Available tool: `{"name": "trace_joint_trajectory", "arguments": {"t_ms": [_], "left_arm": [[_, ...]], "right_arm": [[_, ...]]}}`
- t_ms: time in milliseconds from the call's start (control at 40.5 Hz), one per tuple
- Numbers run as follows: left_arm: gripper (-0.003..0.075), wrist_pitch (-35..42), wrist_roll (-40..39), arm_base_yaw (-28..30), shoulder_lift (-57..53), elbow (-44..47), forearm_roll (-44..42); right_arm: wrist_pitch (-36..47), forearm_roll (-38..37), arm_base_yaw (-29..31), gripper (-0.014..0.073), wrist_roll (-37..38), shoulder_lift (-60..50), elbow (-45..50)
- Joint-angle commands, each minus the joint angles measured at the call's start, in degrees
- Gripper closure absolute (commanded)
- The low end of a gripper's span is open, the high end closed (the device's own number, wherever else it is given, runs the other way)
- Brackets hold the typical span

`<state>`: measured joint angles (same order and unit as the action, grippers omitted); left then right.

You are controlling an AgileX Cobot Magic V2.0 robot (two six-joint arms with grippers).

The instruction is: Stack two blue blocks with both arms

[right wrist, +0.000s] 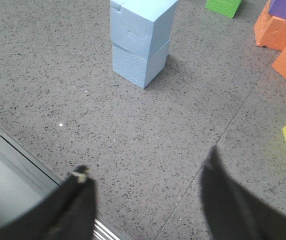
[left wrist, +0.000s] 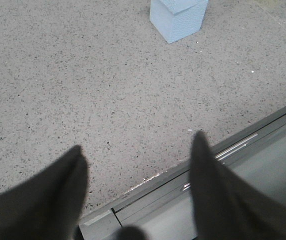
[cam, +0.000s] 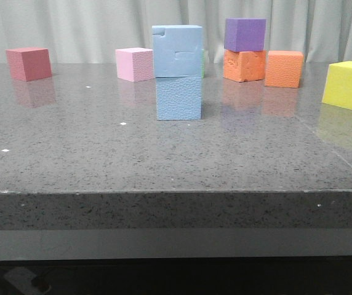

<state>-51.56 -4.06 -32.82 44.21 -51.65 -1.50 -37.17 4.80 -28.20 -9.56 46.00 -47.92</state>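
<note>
Two sky-blue blocks stand stacked in the middle of the table. The upper blue block (cam: pixel 176 51) shows notch marks and rests on the lower blue block (cam: pixel 178 98). The stack also shows in the right wrist view (right wrist: pixel 140 42), and its lower block shows in the left wrist view (left wrist: pixel 178 19). Neither arm shows in the front view. My left gripper (left wrist: pixel 138 150) is open and empty over the table's front edge, well back from the stack. My right gripper (right wrist: pixel 145 165) is open and empty, also near the front edge.
A red cube (cam: pixel 29 63) and a pink cube (cam: pixel 135 64) stand at the back left. A purple cube (cam: pixel 244 34) sits on an orange cube (cam: pixel 244 66), beside another orange cube (cam: pixel 284 68). A yellow cube (cam: pixel 349 85) is at the right. A green cube (right wrist: pixel 224 6) lies behind the stack.
</note>
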Motion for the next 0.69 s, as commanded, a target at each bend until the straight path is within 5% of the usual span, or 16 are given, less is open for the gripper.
{"name": "trace_joint_trajectory", "arguments": {"t_ms": [0,99,247,518,666], "left_arm": [[0.0525,4.6,-0.6,0.0,-0.1,-1.5,0.3],[0.0631,4.6,-0.6,0.0,-0.1,-1.5,0.3],[0.0734,4.6,-0.6,0.0,-0.1,-1.5,0.3],[0.0741,5.2,-0.6,0.0,-0.2,-0.9,0.5],[0.0741,13.0,-0.6,5.8,-4.2,4.6,-0.4]], "right_arm": [[3.6,-0.1,-0.1,0.0411,-0.6,-0.3,-1.5],[3.7,-0.1,-0.1,0.0583,-0.6,-0.3,-1.5],[3.7,-0.1,-0.1,0.0713,-0.6,-0.3,-1.5],[3.7,-0.1,-0.1,0.0715,-0.6,-0.3,-1.5],[3.7,-0.1,-0.1,0.0715,-0.6,-0.3,-1.5]]}}
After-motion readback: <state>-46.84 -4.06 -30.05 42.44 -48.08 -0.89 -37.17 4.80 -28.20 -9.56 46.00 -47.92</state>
